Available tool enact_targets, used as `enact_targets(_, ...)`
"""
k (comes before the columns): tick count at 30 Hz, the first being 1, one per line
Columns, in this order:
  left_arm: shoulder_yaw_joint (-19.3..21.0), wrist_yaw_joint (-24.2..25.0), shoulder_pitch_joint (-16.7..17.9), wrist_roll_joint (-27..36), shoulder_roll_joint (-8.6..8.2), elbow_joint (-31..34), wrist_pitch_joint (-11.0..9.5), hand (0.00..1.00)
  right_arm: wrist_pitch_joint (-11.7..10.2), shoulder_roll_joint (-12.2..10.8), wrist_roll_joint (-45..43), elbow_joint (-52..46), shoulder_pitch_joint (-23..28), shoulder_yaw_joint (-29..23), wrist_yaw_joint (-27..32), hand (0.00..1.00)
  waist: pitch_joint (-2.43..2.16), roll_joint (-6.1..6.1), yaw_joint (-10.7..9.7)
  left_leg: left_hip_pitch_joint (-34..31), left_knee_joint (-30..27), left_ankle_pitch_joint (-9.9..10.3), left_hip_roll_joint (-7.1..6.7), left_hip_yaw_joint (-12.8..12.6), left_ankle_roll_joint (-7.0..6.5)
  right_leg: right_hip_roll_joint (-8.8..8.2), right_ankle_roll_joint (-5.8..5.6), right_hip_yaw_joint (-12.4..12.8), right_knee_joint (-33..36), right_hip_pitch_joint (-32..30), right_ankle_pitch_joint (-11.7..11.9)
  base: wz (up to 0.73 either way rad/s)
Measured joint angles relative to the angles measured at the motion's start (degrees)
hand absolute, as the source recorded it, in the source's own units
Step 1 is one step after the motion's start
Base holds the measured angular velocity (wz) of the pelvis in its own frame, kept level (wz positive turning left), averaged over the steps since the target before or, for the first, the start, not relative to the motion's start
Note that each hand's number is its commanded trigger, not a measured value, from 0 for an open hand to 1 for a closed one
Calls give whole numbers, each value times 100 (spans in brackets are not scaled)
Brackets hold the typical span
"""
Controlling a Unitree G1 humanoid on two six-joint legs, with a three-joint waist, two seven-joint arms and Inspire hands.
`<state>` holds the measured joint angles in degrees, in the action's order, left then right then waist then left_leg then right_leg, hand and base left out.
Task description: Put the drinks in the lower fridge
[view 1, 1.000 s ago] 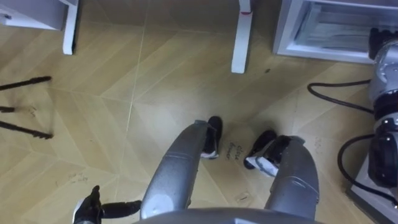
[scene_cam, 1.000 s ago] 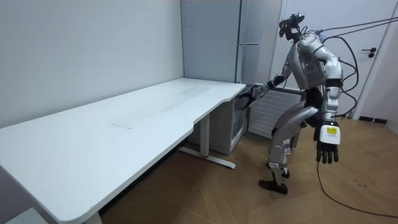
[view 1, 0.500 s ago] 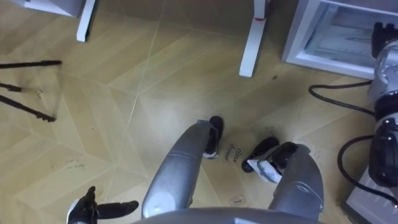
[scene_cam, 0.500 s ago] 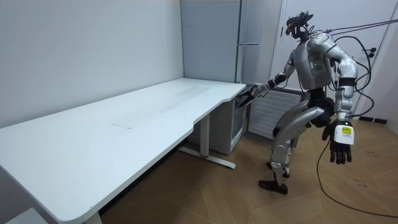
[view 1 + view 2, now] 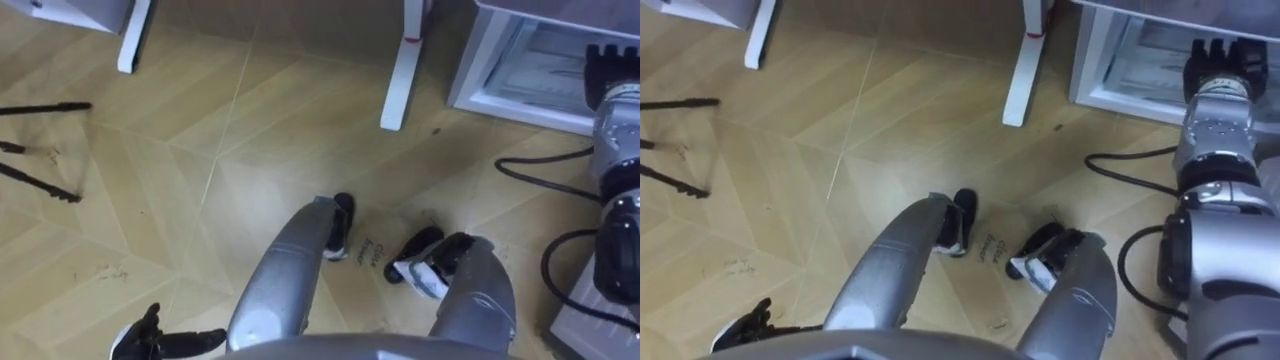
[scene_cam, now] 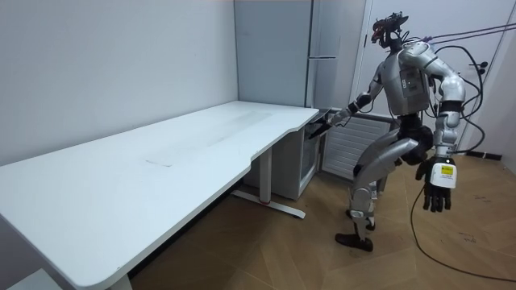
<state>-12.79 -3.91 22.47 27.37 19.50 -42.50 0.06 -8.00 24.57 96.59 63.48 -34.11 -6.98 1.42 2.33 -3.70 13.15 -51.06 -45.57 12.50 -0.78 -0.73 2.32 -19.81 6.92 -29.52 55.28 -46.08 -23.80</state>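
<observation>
The robot stands on the wooden floor (image 5: 200, 150) just off the end of the white desk (image 6: 161, 161), with the tall grey fridge (image 6: 310, 48) behind it in the room view and its knees bent. Seen from its head, the lower fridge (image 5: 1087, 60) lies at the far right, its white frame open toward the robot and pale shelving showing inside. The right hand (image 5: 1220, 65) is stretched out far and to the right, up at the open front of that compartment, over its near edge; it is seen from behind, and it is open, holding nothing. In the room view the same hand (image 6: 332, 117) reaches toward the room view's left, level with the desk top and just past its corner. The left hand (image 5: 150, 340) hangs low at the near left, well apart from the lower fridge, fingers spread and relaxed, holding nothing; the room view shows it (image 6: 435, 179) dangling beside the robot's thigh. A white desk leg (image 5: 400, 90) stands on the floor just left of the lower fridge, and thin dark rods (image 5: 40, 105) lie at the far left.
</observation>
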Motion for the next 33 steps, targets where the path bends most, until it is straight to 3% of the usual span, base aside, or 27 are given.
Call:
enact_targets(4, -1, 5, -255, -8, 1, -199, 29, 0, 277, -3, -28, 405, 144, 7, -307, 0, 2, 62, -55, 325, 134, 0, 10, 111, -8, 178, -54, -31, -278, 397, 24, 1)
enact_targets(6, 15, 2, -377, -7, 1, -248, 26, 0, 386, -7, -61, 453, 232, 8, -375, 0, 3, 111, -137, 469, 254, -14, 8, 95, -17, 210, -17, -31, -403, 530, 60, 4)
enact_targets(7, 23, 3, -493, -11, 1, -350, 27, 0, 446, -9, -100, 538, 298, 12, -491, 0, 2, 126, -155, 561, 323, -25, 18, 94, -27, 254, 74, -32, -501, 631, 133, -4)
enact_targets(9, 65, 5, -649, -12, -10, -504, 29, 0, 538, -10, -269, 706, 361, 5, -671, 0, 5, 144, -192, 765, 454, -30, 56, 85, -44, 342, 51, -40, -710, 822, 217, -13)
enact_targets(11, 142, -11, -997, 4, -83, -932, 25, 0, 672, -32, -432, 909, 509, 112, -776, 0, 14, 171, -192, 1122, 726, -32, 107, 51, -48, 495, -32, -22, -1059, 1164, 318, -19)
enact_targets(16, 158, -44, -1336, 101, -126, -1249, 6, 0, 894, -221, -618, 1262, 932, 106, -919, 0, 8, 252, -291, 1741, 1108, -16, 204, 37, -61, 772, -174, -10, -1706, 1800, 486, -12)
enact_targets(19, 405, -42, -1517, 115, -288, -1534, -5, 0, 946, -265, -814, 1269, 1183, 60, -904, 0, 10, 264, -382, 2196, 1355, -1, 216, -39, -90, 869, -267, 75, -2035, 2215, 594, -13)
enact_targets(21, 413, -38, -1529, 120, -325, -1664, -7, 0, 963, -272, -865, 1265, 1372, 59, -850, 0, -2, 253, -482, 2504, 1551, 12, 208, -56, -112, 971, -354, 213, -2278, 2499, 641, -10)
enact_targets(24, 538, -37, -1454, 115, -338, -1940, 11, 0, 1002, -393, -951, 1238, 1673, -55, -650, 0, -87, 354, -522, 3042, 2000, -11, 215, -178, -146, 1117, -444, 424, -2715, 2881, 779, -31)
enact_targets(27, 840, -45, -1207, 122, -466, -2008, 34, 0, 1017, -421, -1149, 1123, 2005, -170, -458, 0, -152, 386, -648, 3600, 2360, -45, 203, -251, -173, 1227, -535, 565, -3136, 3367, 900, -19)
enact_targets(29, 1000, -51, -1017, 118, -530, -1990, 43, 0, 1015, -434, -1420, 946, 2204, -172, -262, 0, -198, 475, -741, 4033, 2648, -58, 185, -378, -183, 1313, -582, 837, -3354, 3682, 935, -20)
enact_targets(33, 1278, -72, -854, 116, -577, -1993, 44, 0, 1013, -447, -1926, 198, 2515, -189, 198, 0, -204, 616, -893, 4472, 2883, -58, 170, -435, -184, 1382, -624, 922, -3521, 4036, 960, -16)
